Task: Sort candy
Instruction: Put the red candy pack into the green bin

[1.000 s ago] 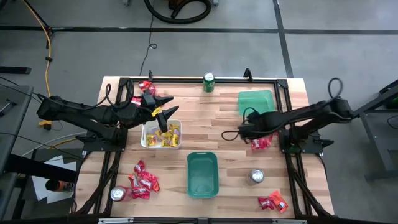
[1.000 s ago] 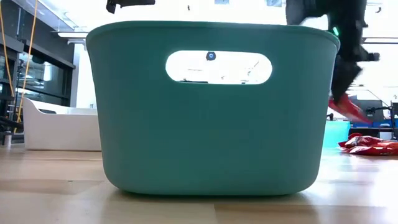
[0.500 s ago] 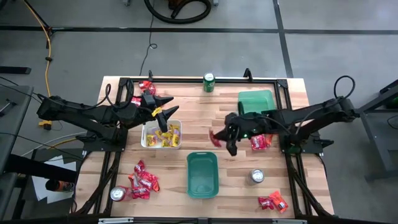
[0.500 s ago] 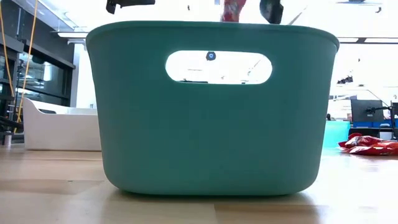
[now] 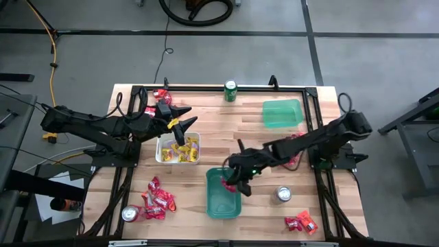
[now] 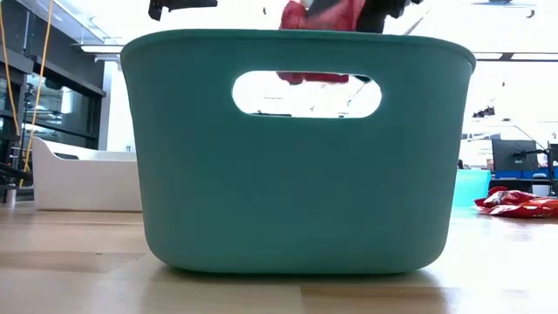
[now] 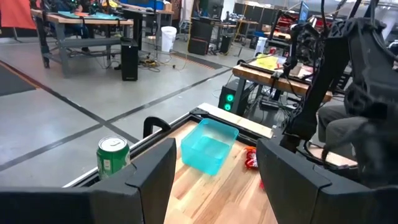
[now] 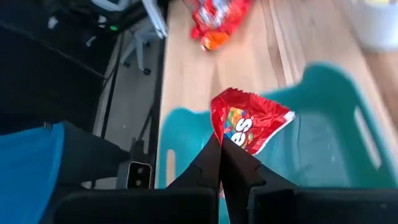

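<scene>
Right gripper (image 5: pixel 236 184) pinches a shiny red candy packet (image 8: pixel 250 123) over the teal plastic bin (image 5: pixel 214 206) on the pale wood-plank table (image 5: pixel 226 137). Left gripper (image 5: pixel 180 125), fingers spread, hangs above the white tray (image 5: pixel 162 158) of yellow candies. Grey concrete floor (image 5: pixel 226 55) w/ workbenches beyond.

Three cans (image 5: pixel 231 90), three bins (image 5: pixel 223 200), two arms (image 5: pixel 96 127).

both arms are matte black, thin jointed tube-like links on black frame bases bolted at the table's sides. the black two-finger left gripper (image 5: pixel 180 125) has a small yellow patch by its fingers. the black two-finger right gripper (image 5: pixel 235 184) has plain flat dark fingers (image 8: pixel 205 167) tapering to narrow tips.
</scene>
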Controlling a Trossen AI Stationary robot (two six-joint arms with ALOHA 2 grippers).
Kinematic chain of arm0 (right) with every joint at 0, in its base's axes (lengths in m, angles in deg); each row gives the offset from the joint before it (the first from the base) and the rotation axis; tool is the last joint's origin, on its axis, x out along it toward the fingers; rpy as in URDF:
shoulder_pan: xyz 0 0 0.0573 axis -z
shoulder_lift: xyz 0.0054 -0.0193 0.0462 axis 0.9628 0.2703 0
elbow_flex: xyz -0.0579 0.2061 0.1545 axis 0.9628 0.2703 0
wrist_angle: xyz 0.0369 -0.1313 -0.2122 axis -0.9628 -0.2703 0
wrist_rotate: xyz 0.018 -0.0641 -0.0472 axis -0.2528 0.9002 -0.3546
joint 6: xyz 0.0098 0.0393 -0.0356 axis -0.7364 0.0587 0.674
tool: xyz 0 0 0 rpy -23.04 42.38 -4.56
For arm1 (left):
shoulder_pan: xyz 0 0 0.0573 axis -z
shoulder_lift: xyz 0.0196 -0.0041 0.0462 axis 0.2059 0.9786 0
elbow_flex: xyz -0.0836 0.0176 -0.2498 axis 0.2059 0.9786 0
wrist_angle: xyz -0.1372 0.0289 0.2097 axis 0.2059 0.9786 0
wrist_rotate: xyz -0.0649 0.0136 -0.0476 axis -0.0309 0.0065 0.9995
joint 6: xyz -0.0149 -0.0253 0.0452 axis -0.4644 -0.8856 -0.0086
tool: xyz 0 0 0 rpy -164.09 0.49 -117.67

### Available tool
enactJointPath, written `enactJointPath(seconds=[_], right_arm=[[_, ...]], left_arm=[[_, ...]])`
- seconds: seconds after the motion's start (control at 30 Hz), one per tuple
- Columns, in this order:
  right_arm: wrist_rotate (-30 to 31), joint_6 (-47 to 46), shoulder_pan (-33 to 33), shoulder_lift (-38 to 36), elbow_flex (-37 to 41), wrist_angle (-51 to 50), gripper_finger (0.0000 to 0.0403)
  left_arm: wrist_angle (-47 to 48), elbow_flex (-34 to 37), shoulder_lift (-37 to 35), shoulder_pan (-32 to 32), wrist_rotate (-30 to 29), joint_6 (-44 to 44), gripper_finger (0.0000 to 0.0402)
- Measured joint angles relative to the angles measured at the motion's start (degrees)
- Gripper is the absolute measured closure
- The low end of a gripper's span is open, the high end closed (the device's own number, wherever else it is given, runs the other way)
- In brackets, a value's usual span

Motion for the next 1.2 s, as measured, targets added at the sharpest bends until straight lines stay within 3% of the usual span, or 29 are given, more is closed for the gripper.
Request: enactJointPath(seconds=[0.13,0.3,0.5,0.6,0.7,0.87,1.03,1.2], right_arm=[[-0.11,-3.89,-0.14,3.22,-0.85,-0.04,0.0378],[0.74,-0.77,-0.99,3.55,-2.76,-0.51,0.0300],[1.10,6.02,-0.67,3.29,-7.12,-10.00,0.0207],[1.07,9.22,0.22,3.23,-11.38,-20.02,0.0179],[1.79,13.99,1.11,3.00,-16.62,-32.47,0.0166],[10.11,20.42,2.13,0.25,-20.39,-45.48,0.0164],[15.16,17.75,4.06,-8.29,-13.24,-47.86,0.0164],[18.81,5.60,5.11,-20.09,-0.49,-44.77,0.0164]], left_arm=[[0.02,0.00,-0.02,0.00,0.00,0.00,0.0192],[0.07,0.01,-0.02,0.00,0.00,0.02,0.0192],[0.09,0.00,-0.02,0.00,0.01,0.04,0.0192],[0.09,0.02,-0.02,0.00,0.01,0.07,0.0192],[0.11,0.02,-0.02,0.00,0.02,0.09,0.0192],[0.11,0.01,-0.02,0.00,0.01,0.11,0.0192],[0.09,0.02,-0.02,0.00,0.00,0.09,0.0192],[0.10,0.01,-0.02,0.00,0.00,0.10,0.0192]])
